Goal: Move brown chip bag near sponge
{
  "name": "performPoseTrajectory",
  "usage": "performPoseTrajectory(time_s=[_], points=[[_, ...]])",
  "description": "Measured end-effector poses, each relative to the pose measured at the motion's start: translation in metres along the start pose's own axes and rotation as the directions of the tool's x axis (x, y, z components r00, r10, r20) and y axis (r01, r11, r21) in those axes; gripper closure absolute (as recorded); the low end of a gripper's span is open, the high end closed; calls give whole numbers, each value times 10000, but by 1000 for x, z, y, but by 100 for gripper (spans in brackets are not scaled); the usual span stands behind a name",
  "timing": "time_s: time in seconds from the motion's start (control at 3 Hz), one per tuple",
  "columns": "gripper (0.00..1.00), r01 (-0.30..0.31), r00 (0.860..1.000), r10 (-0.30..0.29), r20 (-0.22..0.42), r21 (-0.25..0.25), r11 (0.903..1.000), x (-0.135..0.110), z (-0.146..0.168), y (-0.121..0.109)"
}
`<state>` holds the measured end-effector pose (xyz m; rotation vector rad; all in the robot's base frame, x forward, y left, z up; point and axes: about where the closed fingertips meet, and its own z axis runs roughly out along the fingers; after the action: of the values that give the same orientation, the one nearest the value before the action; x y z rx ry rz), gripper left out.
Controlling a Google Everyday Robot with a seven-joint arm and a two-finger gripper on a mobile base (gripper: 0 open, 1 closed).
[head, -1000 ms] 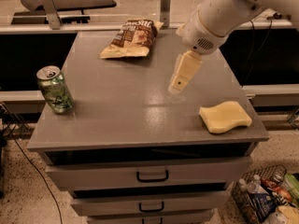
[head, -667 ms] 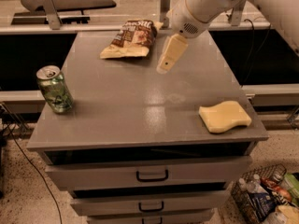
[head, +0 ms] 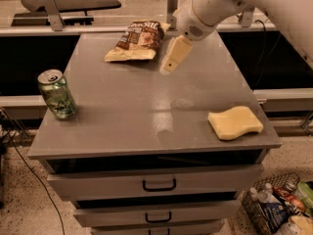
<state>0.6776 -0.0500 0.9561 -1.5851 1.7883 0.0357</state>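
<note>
Nearest, at 5 o'clock below the cabinet top (head: 146, 111): wire basket (head: 274, 207) of bottles on the floor, labels unreadable. On the top at 4 o'clock, by the near right corner: sponge (head: 235, 123), flat, unmoved over the last second. At 9 o'clock, by the left edge: green can (head: 57, 94), upright, unmoved, print too blurred to read. Further back, at 1 o'clock: gripper (head: 168, 65), shifted within the last second from above the middle-right of the top to the far side. Now hangs just beside the right edge of the brown chip bag (head: 135, 41), carrying nothing. Open or closed: open. At 12 o'clock, by the far edge: brown chip bag, lying flat, same spot as before, well apart from the sponge. White lettering on the dark front, not legible. Judged meaning for the task: approach nearly complete, grasp not yet made, carry toward 4 o'clock wholly outstanding
</note>
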Motion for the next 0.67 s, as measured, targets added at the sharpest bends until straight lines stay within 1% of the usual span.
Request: performPoseTrajectory(time_s=[0.33, 0.67], points=[[0, -916, 9945, 855, 604, 1072, 9900, 3, 38, -49], [0, -2373, 9675, 2187, 1267, 1580, 9585, 17, 78, -92]])
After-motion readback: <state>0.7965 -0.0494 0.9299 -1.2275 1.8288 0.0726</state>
